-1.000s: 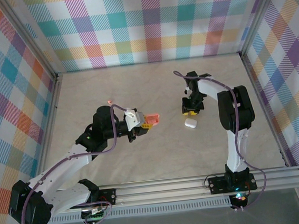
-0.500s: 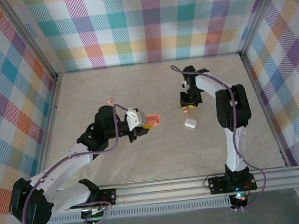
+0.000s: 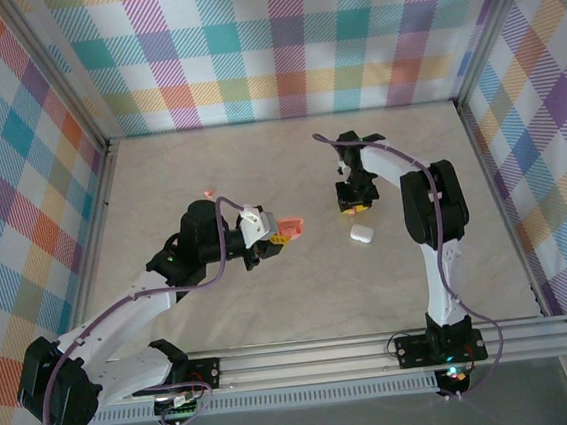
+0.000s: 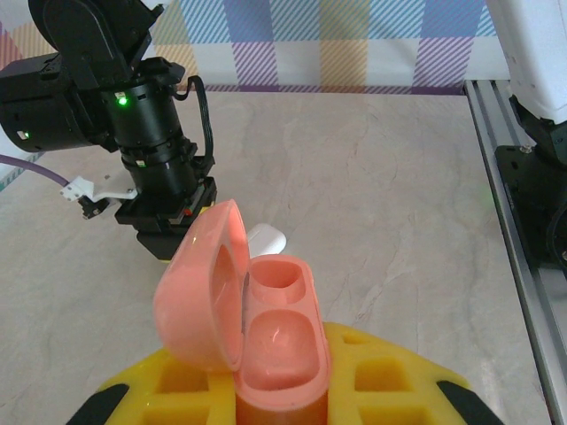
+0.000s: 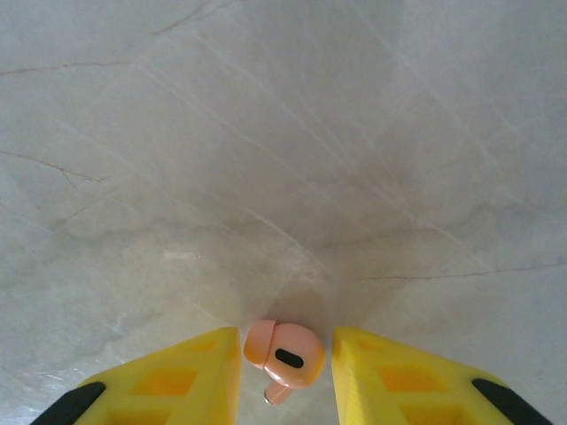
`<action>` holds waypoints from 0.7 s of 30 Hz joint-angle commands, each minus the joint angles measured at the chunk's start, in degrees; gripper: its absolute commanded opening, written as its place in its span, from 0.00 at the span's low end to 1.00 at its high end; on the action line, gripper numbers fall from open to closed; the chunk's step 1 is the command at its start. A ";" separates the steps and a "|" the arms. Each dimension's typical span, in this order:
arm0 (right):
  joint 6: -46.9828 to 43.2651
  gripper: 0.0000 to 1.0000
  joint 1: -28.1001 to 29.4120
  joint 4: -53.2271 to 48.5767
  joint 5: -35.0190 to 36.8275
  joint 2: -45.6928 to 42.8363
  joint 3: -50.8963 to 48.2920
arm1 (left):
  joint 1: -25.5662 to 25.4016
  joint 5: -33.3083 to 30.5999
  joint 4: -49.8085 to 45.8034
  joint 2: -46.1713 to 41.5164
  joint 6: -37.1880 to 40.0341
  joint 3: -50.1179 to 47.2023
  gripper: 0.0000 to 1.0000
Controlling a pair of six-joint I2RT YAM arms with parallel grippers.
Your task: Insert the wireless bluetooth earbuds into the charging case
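Left pincer (image 3: 279,237), about mid-desk: jaws shut tight on the base of the charging case (image 4: 276,350). The case stands upright in the grip, lid swung open to one side. Both wells are bare (glossy insides plain in the left wrist view).

Right pincer (image 5: 285,341), right of centre and nearer the far edge: yellow fingers (image 5: 177,381) drawn in partway, with a pink earbud (image 5: 283,354) loose on the desk between them, not yet gripped.

Second earbud (image 3: 208,192): a pink speck lying loose on the desk (image 3: 272,304), left of centre and toward the far edge, well apart from both pincers.

Rounded white case (image 3: 362,233): lies on the desk just to the near side of the right pincer, not touching it.
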 commanded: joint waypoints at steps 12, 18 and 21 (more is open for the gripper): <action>-0.77 0.29 0.96 -2.24 0.66 2.63 2.63 | -0.86 -0.68 -0.96 -2.15 0.88 0.84 0.00; -0.90 0.23 1.06 -2.60 0.65 2.75 2.73 | -0.98 -0.68 -1.15 -2.44 0.88 0.80 0.00; -1.14 0.19 1.14 -2.61 0.58 2.04 2.82 | -0.99 -0.69 -1.16 -2.50 0.80 0.77 0.00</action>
